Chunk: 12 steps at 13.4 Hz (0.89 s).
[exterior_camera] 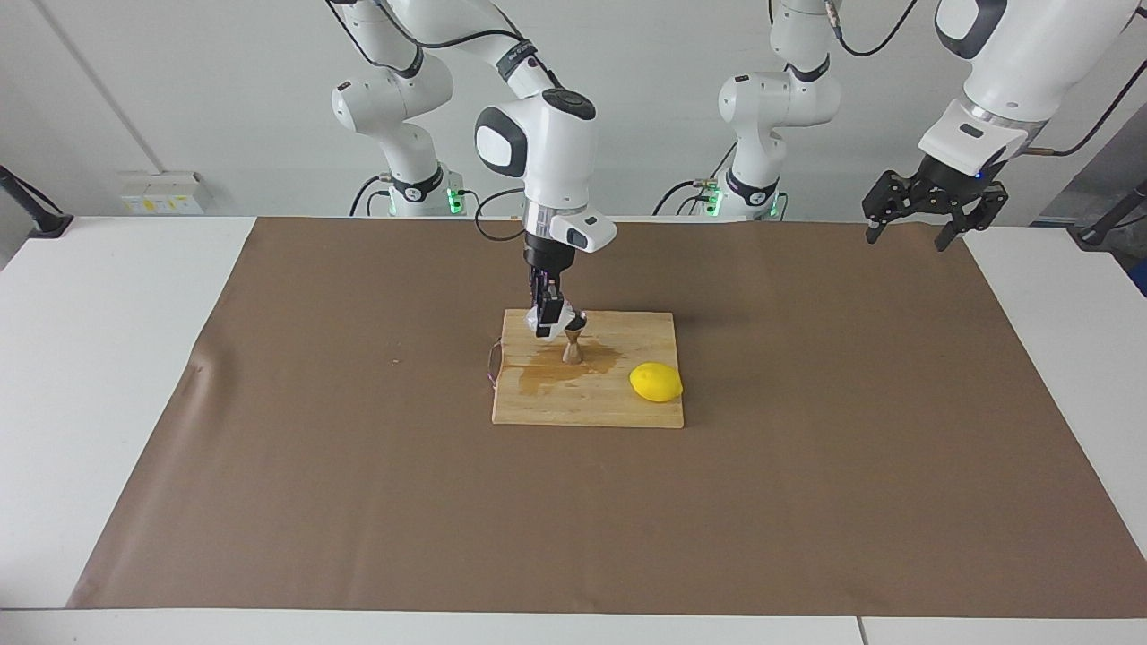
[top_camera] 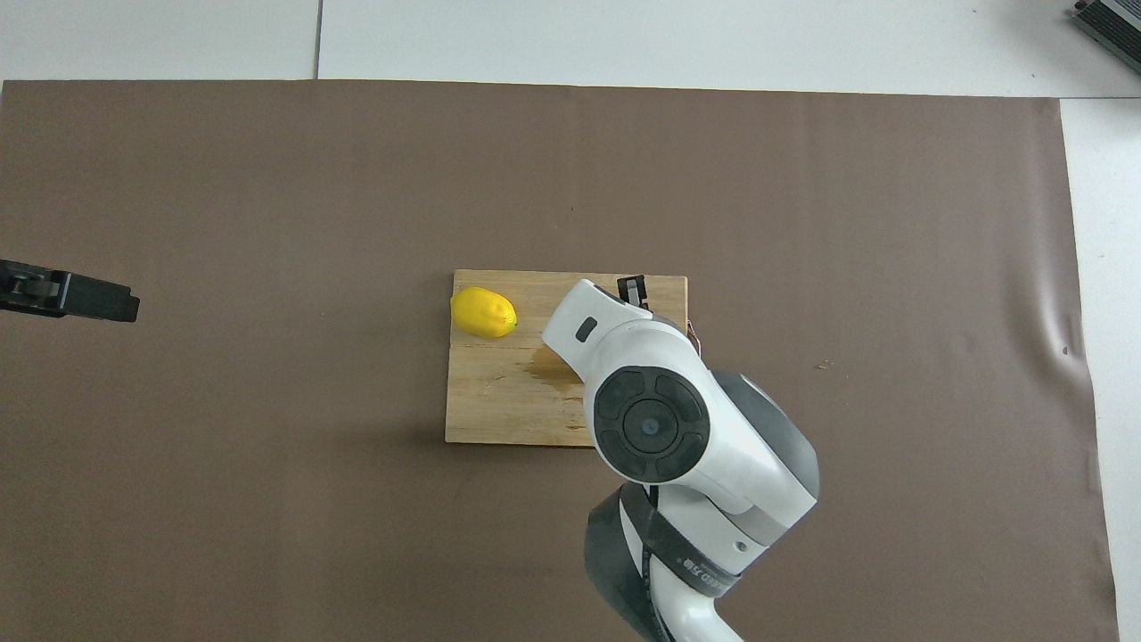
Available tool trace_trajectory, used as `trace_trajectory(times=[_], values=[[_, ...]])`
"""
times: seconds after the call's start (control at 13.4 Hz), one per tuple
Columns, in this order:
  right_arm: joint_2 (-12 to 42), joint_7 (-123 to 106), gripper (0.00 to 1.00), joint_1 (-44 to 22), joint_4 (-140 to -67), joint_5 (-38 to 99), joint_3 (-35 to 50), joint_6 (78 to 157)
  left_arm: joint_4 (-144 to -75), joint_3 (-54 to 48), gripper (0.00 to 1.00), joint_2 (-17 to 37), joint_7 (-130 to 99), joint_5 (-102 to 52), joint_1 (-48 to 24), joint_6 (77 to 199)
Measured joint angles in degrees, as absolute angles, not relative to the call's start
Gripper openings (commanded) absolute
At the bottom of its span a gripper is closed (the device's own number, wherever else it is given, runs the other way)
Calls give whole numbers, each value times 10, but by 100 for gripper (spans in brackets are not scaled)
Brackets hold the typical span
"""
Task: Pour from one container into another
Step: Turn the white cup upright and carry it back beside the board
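Up over the jigger (exterior_camera: 572,343), the right gripper (exterior_camera: 548,320) clamps the tilted cup (exterior_camera: 543,315); contents unreadable. Overhead, the arm hides both. Left gripper (exterior_camera: 920,218) waits, fingers apart.

- My white surface (exterior_camera: 107,376) is covered across its middle by a wide sheet of brown paper (exterior_camera: 358,502), wrinkled near one edge.
- A plain pale wall (exterior_camera: 179,90) stands at my back.
- Low on that wall sits a white socket box (exterior_camera: 161,192) with yellow labels.
- The light is even and soft.
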<state>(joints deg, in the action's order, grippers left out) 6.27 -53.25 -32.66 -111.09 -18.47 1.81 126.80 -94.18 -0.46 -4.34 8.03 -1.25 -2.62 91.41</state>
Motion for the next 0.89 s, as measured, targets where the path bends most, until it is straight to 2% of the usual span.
trace_trajectory(times=[0.45,0.89], values=[[46,-566,31,-291,-1112,-89,17,1248,-942,-7,100,-43,83,-12,-27,914],[20,-645,31,-214,-1148,36,17,1241,-942,-7,100,-43,94,-12,-27,914]])
